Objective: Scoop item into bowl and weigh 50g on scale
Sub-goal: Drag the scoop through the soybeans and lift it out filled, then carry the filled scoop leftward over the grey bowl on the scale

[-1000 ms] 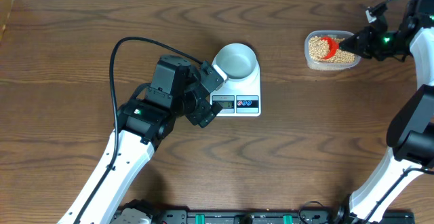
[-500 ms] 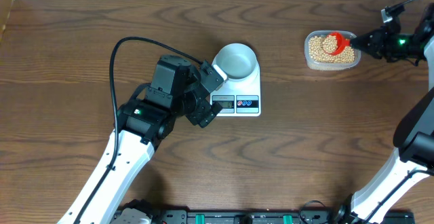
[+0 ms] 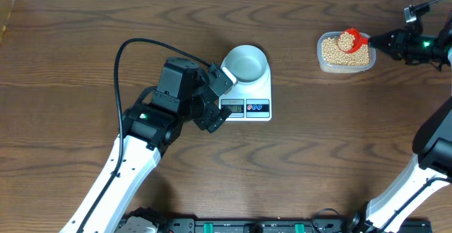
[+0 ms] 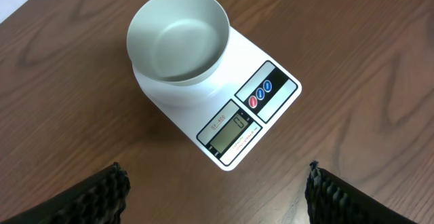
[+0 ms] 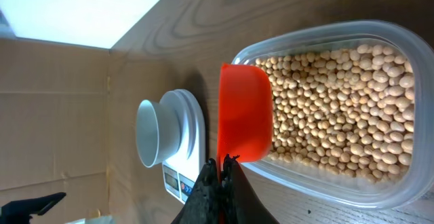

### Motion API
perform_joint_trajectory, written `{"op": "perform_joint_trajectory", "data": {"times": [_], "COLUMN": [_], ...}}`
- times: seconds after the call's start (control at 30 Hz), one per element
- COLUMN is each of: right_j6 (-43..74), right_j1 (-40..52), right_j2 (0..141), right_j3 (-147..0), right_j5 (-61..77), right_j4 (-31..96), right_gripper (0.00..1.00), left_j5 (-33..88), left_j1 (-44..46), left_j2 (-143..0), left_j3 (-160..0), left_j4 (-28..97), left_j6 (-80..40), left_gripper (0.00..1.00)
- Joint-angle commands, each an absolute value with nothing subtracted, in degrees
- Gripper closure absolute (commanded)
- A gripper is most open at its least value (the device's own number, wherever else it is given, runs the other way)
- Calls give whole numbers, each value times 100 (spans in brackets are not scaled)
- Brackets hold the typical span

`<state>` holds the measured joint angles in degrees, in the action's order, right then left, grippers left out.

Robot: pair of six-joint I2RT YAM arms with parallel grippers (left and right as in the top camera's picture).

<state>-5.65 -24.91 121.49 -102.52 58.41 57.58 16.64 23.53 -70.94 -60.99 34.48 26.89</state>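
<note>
At the far right of the wooden table (image 3: 85,35), the right gripper (image 3: 385,41) is clamped shut on the handle of a red scoop (image 3: 351,39). The scoop sits over the upper right part of a clear plastic tub (image 3: 323,62), with a full load of beans (image 3: 345,55) showing in its cup from overhead. The rest of the beans fill the tub. The right wrist view shows the scoop's red shell (image 5: 245,112) over one end of the tub (image 5: 380,30), with beans (image 5: 332,108) packed beside it. Well apart, at table centre, the white bowl (image 3: 246,63) sits on the back half of the scale (image 3: 263,92), and its display (image 4: 229,130) reads 0. The left gripper (image 3: 224,100) hovers at the scale's left front edge, jaws spread wide and holding nothing. Its dark fingertips (image 4: 108,190) show at the bottom corners of the left wrist view, clear of the scale (image 4: 203,95) and bowl (image 4: 178,41).
</note>
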Motion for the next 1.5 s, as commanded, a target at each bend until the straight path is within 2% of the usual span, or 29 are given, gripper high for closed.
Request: {"op": "perform_joint_trajectory", "data": {"times": [0.0, 0.77, 1.47], "right_j6": [-633, -652, -650], "right_j1": [-2526, -2303, -958], "right_j2": [12195, 12195, 12195], "right_j3": [-10219, -10219, -10219], "right_j5": [6173, 7334, 7415], "right_j4": [5743, 5612, 5500], "right_gripper": [99, 99, 99], "left_j5": [1734, 1734, 1734], "left_j1": [2344, 2344, 2344], "left_j2": [-7072, -7072, -7072], "left_j3": [-6108, -6108, -6108], "left_j4": [3450, 3450, 3450], "left_j6": [2740, 2740, 2740], "left_gripper": [14, 14, 14]}}
